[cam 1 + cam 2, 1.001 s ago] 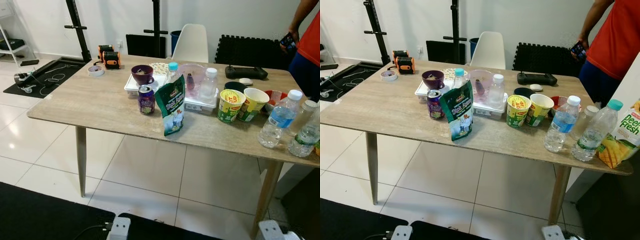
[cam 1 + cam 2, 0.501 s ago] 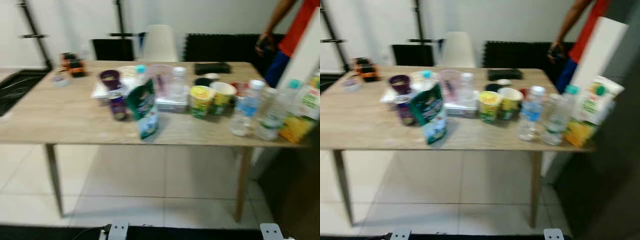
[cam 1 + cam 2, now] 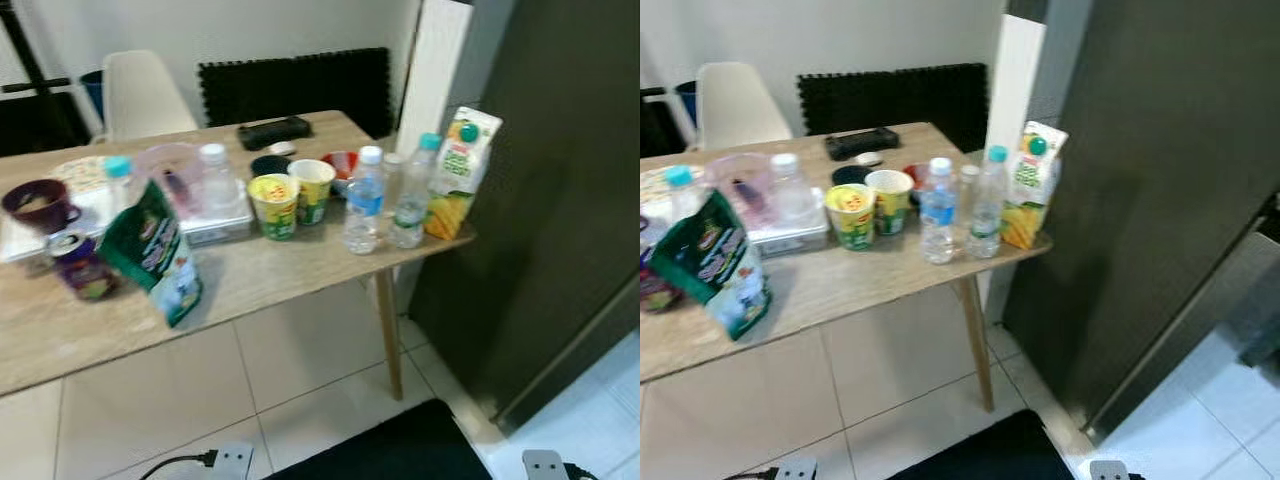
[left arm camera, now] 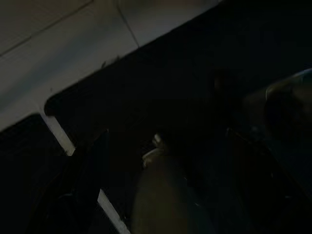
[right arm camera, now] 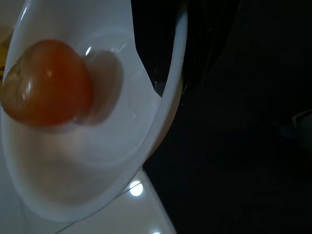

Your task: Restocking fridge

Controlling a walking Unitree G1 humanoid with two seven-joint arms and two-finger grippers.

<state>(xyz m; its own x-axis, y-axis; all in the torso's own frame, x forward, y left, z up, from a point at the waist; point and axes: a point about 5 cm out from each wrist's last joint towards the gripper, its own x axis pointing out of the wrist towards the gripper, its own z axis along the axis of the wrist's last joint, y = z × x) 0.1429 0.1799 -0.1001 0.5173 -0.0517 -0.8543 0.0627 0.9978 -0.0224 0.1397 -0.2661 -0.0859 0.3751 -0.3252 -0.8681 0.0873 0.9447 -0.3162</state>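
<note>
I am facing the end of the desk with the tall dark fridge standing just beside it on my right, its door closed.

My right claw carries a white bowl with a single tomato lying in it. The rim runs against the dark finger in the right wrist view, so I judge the claw is clamped on that rim. The bowl looks tilted there, and the tomato sits toward one side. My left arm hangs low over a dark mat and pale floor tiles; I cannot tell whether that claw is open or closed.

To do this step well, I should keep the bowl level so the tomato does not roll out, and bring the free left claw to the fridge door first. The juice carton and water bottles stand near the desk edge closest to the fridge, so I should swing wide of them.
</note>
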